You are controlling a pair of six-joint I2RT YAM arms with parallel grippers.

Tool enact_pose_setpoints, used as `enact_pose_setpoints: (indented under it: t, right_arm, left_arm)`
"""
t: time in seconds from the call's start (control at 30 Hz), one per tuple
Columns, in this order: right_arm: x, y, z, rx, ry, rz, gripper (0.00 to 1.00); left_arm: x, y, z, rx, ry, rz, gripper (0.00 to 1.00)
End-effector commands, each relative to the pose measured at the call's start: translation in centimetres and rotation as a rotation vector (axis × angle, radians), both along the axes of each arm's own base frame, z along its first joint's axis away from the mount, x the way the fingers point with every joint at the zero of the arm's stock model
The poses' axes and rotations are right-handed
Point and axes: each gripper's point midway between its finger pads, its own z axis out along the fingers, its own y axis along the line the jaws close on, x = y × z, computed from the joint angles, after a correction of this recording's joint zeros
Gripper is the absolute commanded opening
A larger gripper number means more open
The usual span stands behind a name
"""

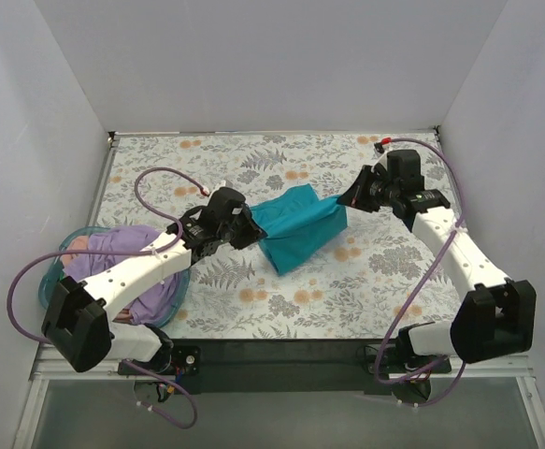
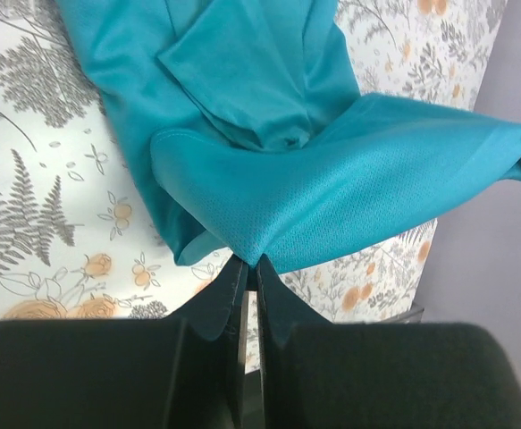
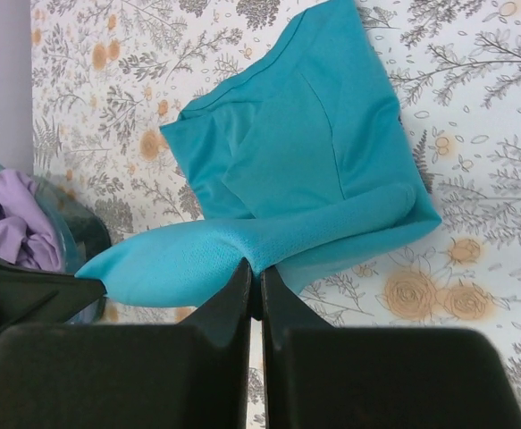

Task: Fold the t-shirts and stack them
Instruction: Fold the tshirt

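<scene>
The teal-blue t-shirt (image 1: 298,225) lies partly folded in the middle of the floral table, its near edge lifted between both grippers. My left gripper (image 1: 250,223) is shut on its left corner, seen in the left wrist view (image 2: 253,261) pinching teal cloth (image 2: 331,179). My right gripper (image 1: 345,199) is shut on the right corner, seen in the right wrist view (image 3: 256,268) with the shirt (image 3: 287,152) spread beyond. The lavender t-shirt (image 1: 132,253) sits in the basket at left, with a pinkish one (image 1: 78,245) peeking out beside it.
A translucent blue plastic basket (image 1: 52,281) stands at the table's left edge under my left arm; it shows in the right wrist view (image 3: 72,223) too. White walls enclose the floral table (image 1: 347,290) on three sides.
</scene>
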Motion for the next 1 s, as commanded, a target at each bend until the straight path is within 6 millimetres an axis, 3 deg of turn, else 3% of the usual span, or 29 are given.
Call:
enact_pose_setpoints:
  t: [0.0, 0.23, 0.33, 0.37, 0.53, 0.57, 0.63, 0.67, 0.7, 0.77, 0.8, 0.83, 0.87, 0.9, 0.97]
  right_arm:
    - [2.7, 1.2, 1.7, 0.027, -0.073, 0.043, 0.01]
    - [7.1, 4.0, 1.3, 0.062, -0.093, 0.121, 0.01]
    - [9.4, 5.0, 0.1, 0.034, -0.088, 0.107, 0.01]
    - [10.2, 5.2, -1.3, 0.023, -0.067, 0.093, 0.01]
    - [14.3, 5.7, -2.4, 0.017, -0.095, 0.042, 0.01]
    - [15.4, 5.9, -3.9, 0.013, -0.086, 0.036, 0.01]
    - [16.9, 6.7, -3.7, 0.031, -0.109, 0.051, 0.01]
    - [17.9, 7.1, -5.1, 0.032, -0.106, 0.067, 0.01]
    - [18.4, 7.4, -5.7, 0.036, -0.102, 0.075, 0.05]
    - [19.7, 8.4, -6.1, 0.058, -0.103, 0.104, 0.33]
    - [20.1, 8.6, -6.1, 0.068, -0.101, 0.110, 0.58]
    - [20.2, 9.0, -5.8, 0.084, -0.105, 0.128, 0.68]
    - [20.1, 9.2, -5.6, 0.089, -0.107, 0.134, 0.82]
    - [20.1, 9.2, -5.2, 0.091, -0.113, 0.136, 0.98]
    - [19.2, 8.7, -4.1, 0.083, -0.125, 0.134, 0.99]
  left_arm:
    - [2.1, 0.8, 0.9, -0.002, -0.025, 0.030, 0.00]
    - [6.7, 3.3, -1.3, -0.002, 0.012, 0.116, 0.00]
    - [9.4, 3.8, -1.8, 0.007, -0.001, 0.143, 0.00]
    - [10.0, 4.1, -2.1, 0.017, -0.001, 0.158, 0.00]
    - [13.5, 4.8, -4.7, 0.050, 0.048, 0.193, 0.00]
    - [14.3, 5.0, -5.6, 0.063, 0.059, 0.208, 0.00]
    - [15.5, 5.6, -6.2, 0.079, 0.058, 0.236, 0.00]
    - [16.4, 5.8, -6.3, 0.084, 0.057, 0.247, 0.03]
    - [16.9, 6.1, -6.5, 0.087, 0.059, 0.258, 0.12]
    - [17.9, 6.7, -6.4, 0.097, 0.046, 0.281, 0.44]
    - [18.8, 6.7, -5.9, 0.096, 0.032, 0.289, 0.58]
    - [19.1, 6.8, -5.6, 0.096, 0.028, 0.293, 0.90]
    - [19.1, 6.7, -5.4, 0.100, 0.028, 0.282, 0.96]
    - [19.7, 6.2, -4.0, 0.083, 0.002, 0.269, 0.96]
    - [19.6, 5.8, -2.9, 0.069, -0.015, 0.240, 0.96]
